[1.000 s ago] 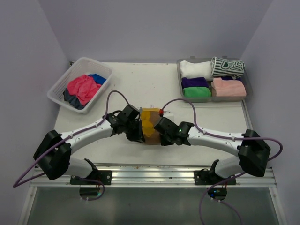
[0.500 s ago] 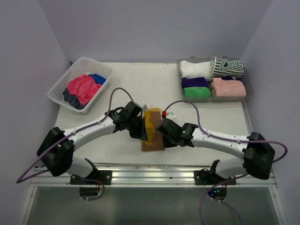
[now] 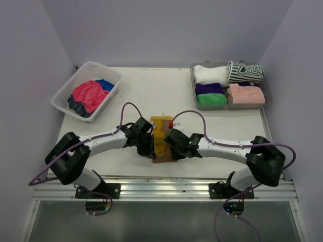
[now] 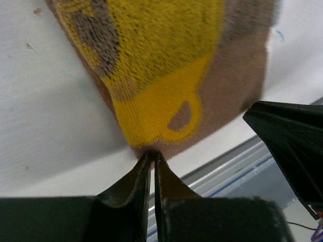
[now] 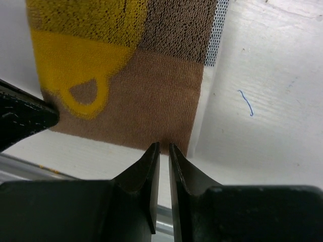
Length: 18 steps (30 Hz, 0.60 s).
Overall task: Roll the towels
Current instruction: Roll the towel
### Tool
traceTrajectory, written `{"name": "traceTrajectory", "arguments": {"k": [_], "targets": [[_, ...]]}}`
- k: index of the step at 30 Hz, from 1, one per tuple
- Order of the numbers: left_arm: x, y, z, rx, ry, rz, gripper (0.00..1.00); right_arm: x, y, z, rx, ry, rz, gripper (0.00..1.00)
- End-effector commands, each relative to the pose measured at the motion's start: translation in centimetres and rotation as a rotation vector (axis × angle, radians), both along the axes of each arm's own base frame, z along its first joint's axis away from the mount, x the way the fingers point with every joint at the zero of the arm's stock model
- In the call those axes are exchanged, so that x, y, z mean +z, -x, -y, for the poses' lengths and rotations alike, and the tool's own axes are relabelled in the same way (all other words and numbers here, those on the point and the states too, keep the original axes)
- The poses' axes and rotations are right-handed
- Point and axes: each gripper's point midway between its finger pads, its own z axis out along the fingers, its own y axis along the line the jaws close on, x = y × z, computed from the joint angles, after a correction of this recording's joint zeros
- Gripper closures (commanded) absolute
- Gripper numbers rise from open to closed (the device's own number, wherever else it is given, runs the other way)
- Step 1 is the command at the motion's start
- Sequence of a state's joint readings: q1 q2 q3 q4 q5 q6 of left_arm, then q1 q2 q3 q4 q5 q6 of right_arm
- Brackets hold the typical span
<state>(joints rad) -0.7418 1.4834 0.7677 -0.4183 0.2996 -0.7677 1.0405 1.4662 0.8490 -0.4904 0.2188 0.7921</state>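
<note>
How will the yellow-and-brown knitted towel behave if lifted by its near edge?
Likely floppy: the yellow-and-brown knitted towel lies folded over itself. Probably light, since its edge looks thin. Its textured knit should resist slipping.

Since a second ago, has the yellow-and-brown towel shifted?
Yes. In the top view, the near edge of the yellow-and-brown towel has come closer to the metal rail. Its far edge sits about where it was.
</note>
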Motion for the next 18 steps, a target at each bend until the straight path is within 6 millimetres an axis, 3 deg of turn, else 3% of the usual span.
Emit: {"name": "traceTrajectory", "arguments": {"k": [1,3,5,11,12,15,18], "targets": [[-2.3,-0.8,0.0,0.024,-0.018,0.015,0.91,-2.8,-0.4,0.1,-0.026,0.029,0.003,0.84],[-3.0,-0.7,-0.4,0.025,-0.044,0.003,0.92,-3.5,-0.1,0.2,-0.031,0.032,-0.018,0.86],[-2.4,-0.8,-0.6,0.028,-0.048,0.017,0.92,-3.3,0.1,0.3,-0.039,0.027,-0.024,0.87],[1.4,-1.2,-1.6,0.042,-0.060,0.099,0.86,0.7,-0.3,1.4,-0.070,-0.019,0.051,0.82],[1.7,-1.2,-1.7,0.049,-0.054,0.104,0.83,1.6,-0.4,1.5,-0.073,-0.041,0.069,0.80],[2.2,-0.7,-1.6,0.066,-0.038,0.101,0.71,1.7,-0.2,2.1,-0.074,-0.028,0.072,0.75],[1.6,0.0,-1.2,0.074,-0.026,0.086,0.60,0.6,0.5,2.2,-0.053,-0.025,0.039,0.70]]}}
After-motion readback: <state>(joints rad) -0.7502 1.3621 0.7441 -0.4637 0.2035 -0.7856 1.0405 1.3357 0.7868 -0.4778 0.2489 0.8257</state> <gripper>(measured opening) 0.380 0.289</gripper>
